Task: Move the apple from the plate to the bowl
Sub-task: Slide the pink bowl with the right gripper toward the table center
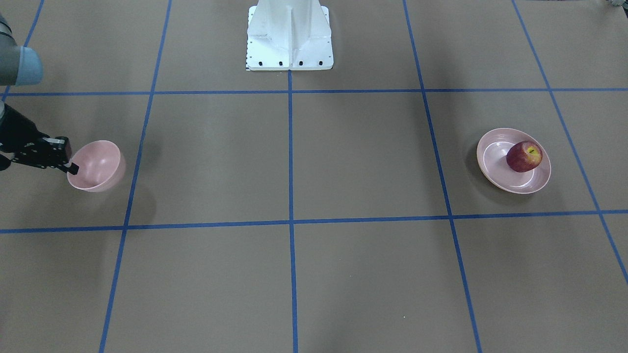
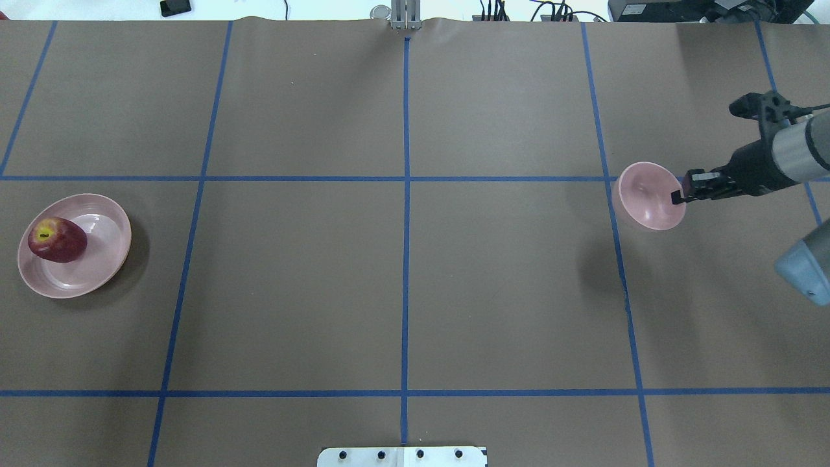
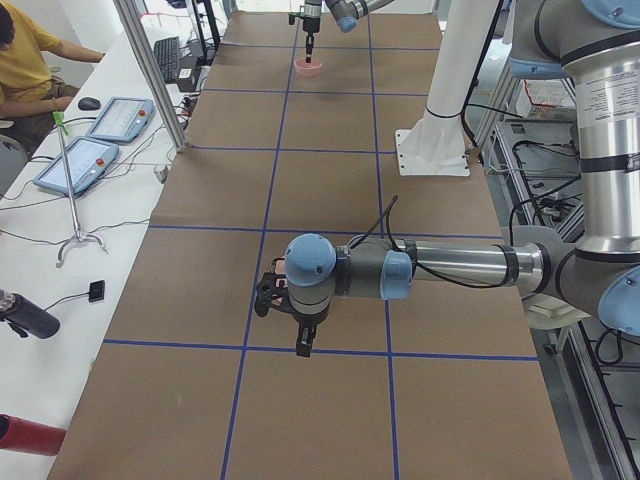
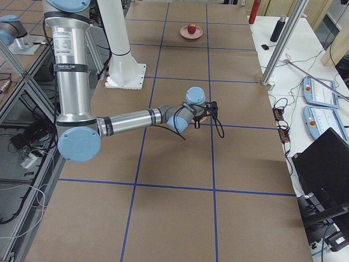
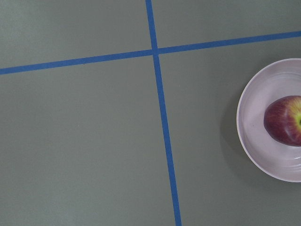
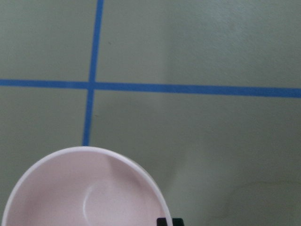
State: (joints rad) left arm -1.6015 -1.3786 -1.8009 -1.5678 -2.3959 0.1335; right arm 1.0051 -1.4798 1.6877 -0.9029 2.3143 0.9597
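The dark red apple (image 2: 57, 239) lies on the shallow pink plate (image 2: 104, 263) at the table's left side; both also show in the left wrist view, apple (image 5: 284, 120) on plate (image 5: 251, 141) at the right edge. The small deep pink bowl (image 2: 645, 194) is tilted and held above the table at the right side. My right gripper (image 2: 678, 196) is shut on the bowl's rim (image 1: 73, 169). My left gripper (image 3: 303, 343) hangs above the table beside the plate; it shows only in the exterior left view, so I cannot tell whether it is open.
The brown table is marked with blue tape lines (image 2: 406, 259). The robot's white base (image 1: 289, 37) stands at the table's middle edge. Control tablets (image 3: 95, 140) and an operator (image 3: 30, 70) are beside the table.
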